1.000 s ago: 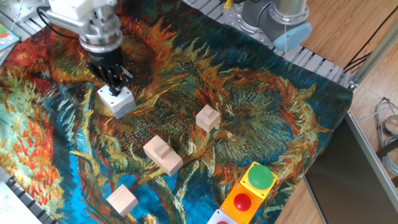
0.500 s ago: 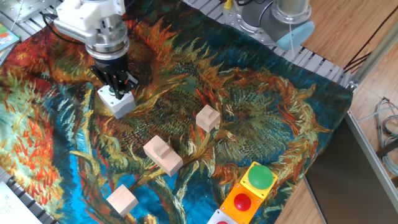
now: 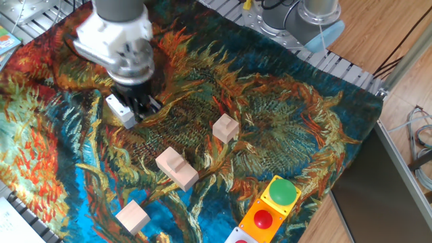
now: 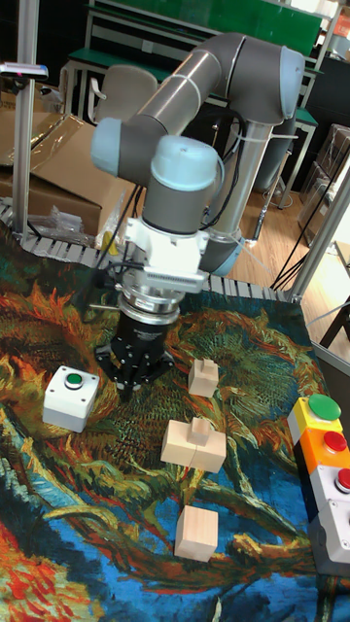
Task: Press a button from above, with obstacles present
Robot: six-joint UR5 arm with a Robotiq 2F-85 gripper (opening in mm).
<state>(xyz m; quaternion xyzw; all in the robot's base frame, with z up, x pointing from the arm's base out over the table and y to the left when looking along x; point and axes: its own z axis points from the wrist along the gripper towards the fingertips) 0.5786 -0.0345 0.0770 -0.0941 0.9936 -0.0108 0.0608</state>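
button [image 4: 72,380] on white box [image 4: 68,403] | claw [image 4: 129,380] beside it | claw state unclear

The button [image 4: 72,380] is left uncovered from above in the tall view; the claw [image 4: 133,376] hangs beside it. Three blocks [image 4: 192,443] are ranged well apart, seemingly clear.
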